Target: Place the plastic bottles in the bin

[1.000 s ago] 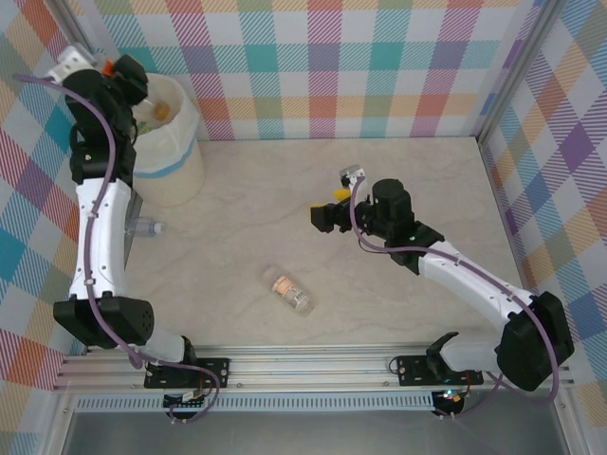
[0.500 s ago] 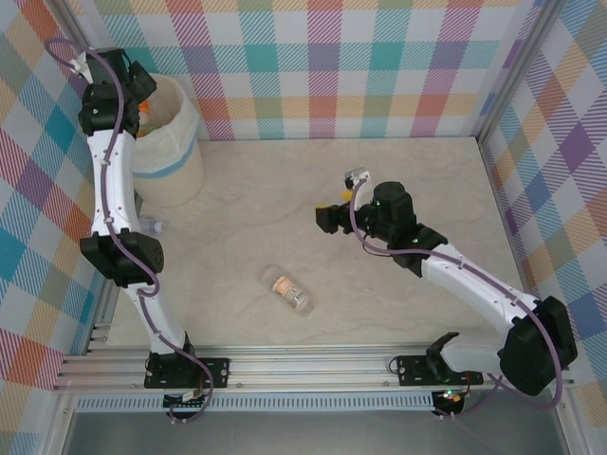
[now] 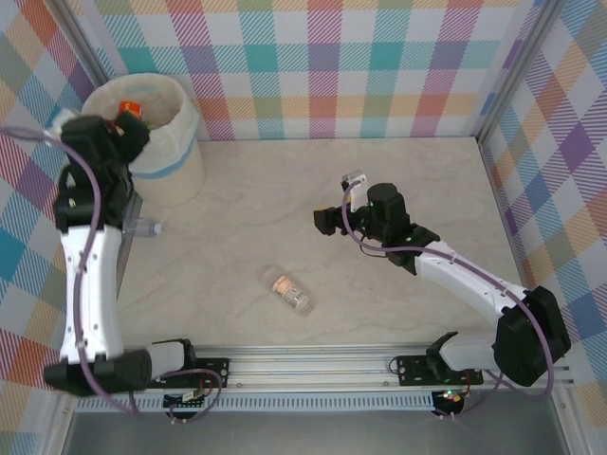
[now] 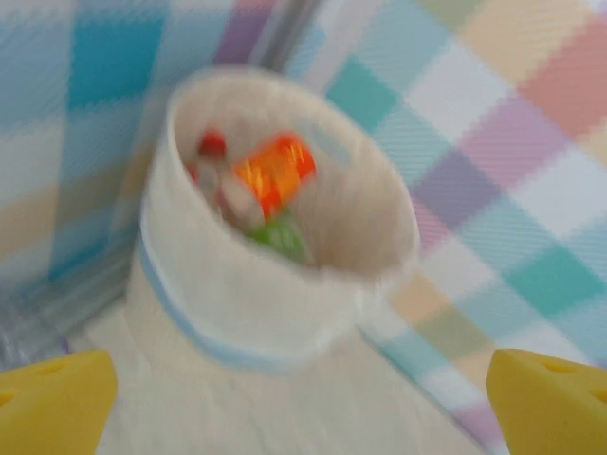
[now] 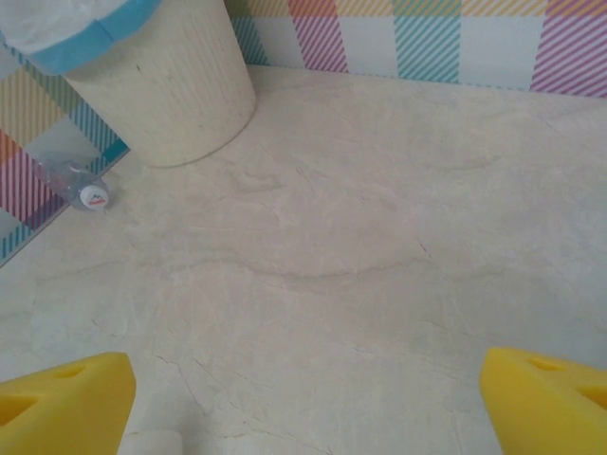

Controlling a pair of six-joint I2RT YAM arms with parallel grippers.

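Top external: bottle apart, near-left of right end effector

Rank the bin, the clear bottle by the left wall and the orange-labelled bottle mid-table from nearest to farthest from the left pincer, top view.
1. bin, far left corner, right beside the left pincer.
2. clear bottle, at the left edge, on the near side of the bin.
3. orange-labelled bottle, in the middle, toward the near side.
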